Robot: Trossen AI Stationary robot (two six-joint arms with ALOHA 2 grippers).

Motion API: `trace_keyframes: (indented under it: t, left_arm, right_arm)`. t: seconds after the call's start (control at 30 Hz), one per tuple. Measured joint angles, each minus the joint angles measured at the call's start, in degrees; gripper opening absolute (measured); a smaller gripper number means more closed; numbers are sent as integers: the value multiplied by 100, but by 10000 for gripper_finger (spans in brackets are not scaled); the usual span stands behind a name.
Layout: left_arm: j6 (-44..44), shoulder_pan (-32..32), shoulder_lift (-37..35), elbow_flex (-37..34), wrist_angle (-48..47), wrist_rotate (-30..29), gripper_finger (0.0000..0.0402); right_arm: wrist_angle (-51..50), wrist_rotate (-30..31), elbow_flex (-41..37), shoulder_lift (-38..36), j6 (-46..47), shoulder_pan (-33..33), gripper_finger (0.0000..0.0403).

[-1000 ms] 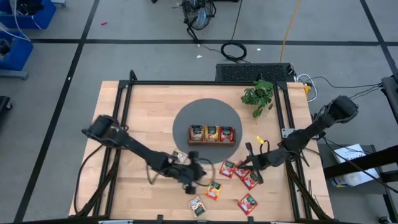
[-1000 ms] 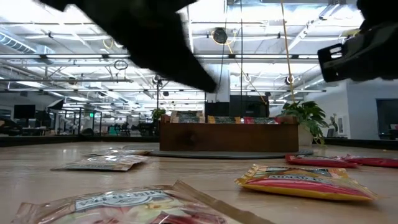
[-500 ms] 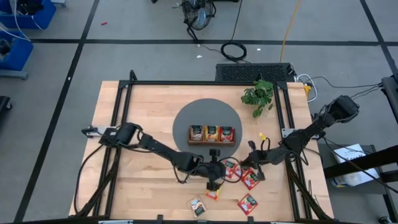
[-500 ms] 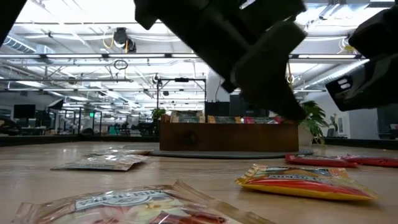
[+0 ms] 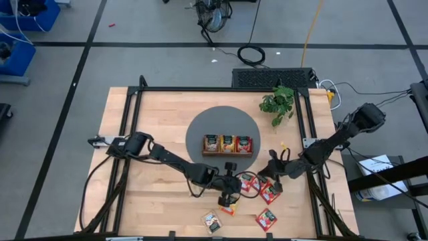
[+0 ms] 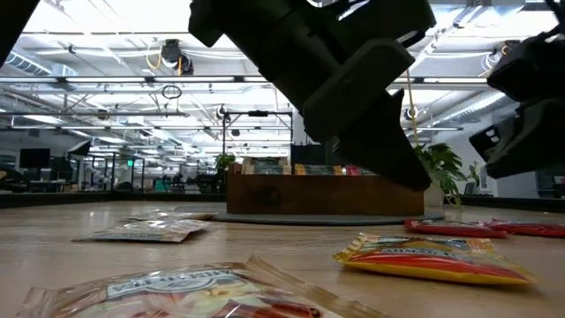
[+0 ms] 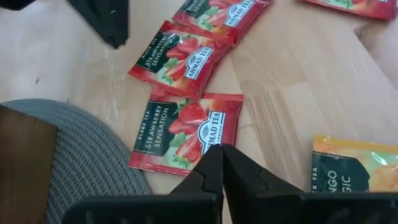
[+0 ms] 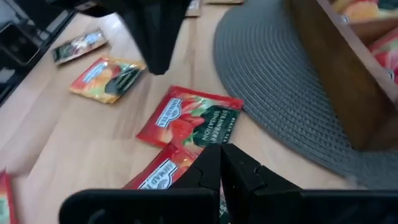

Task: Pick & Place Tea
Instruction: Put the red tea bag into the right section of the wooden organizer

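Several tea packets lie flat on the wooden table in front of the grey round mat [image 5: 200,127]: red ones [image 5: 249,181] [image 5: 269,193] [image 5: 266,218], an orange one [image 5: 229,209] and a pale one [image 5: 211,221]. My left gripper [image 5: 231,194] is shut and hangs slanting down over the nearest red packet [image 7: 186,129], beside the mat's edge [image 7: 68,162]; the low view shows its tip [image 6: 413,175] above the table. My right gripper [image 5: 269,173] is shut and hovers over the red packets [image 8: 193,118] from the table's right side.
A brown wooden tray [image 5: 227,144] holding packets stands on the mat. A green plant [image 5: 278,102] is at the far right. The two grippers stand close together over the red packets. Bare wood lies to the left of the packets.
My left gripper has swung toward the table's right edge, from the bare wood to the red packets, sinking a little, and then held still. My right gripper has rolled about its own axis and dipped slightly. No packet has moved.
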Motion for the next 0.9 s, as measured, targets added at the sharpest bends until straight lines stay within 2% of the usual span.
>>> trace_keyframes:
  t: [0.2, 0.33, 0.4, 0.5, 0.7, 0.9]
  left_arm:
    - [229, -11, 0, 0, -42, 57, 4]
    - [210, -15, 86, 2, 22, 100, 9]
    - [323, -20, 181, -9, -15, 212, 6]
    - [375, -20, 262, -10, 279, 205, 6]
    - [205, -7, 238, -3, 377, 527, 7]
    - [64, -11, 240, -2, 252, 610, 12]
  right_arm:
    - [702, -24, 2, 471, -226, -120, 0]
    - [1157, -836, 18, 834, -266, -347, 0]
    - [1237, -835, 85, 1024, -283, -459, 0]
    - [1200, -328, 173, 1267, -208, -674, 0]
    - [793, -343, 301, 1442, 137, -1052, 0]
    - [169, -1314, 356, 1201, 323, -1393, 0]
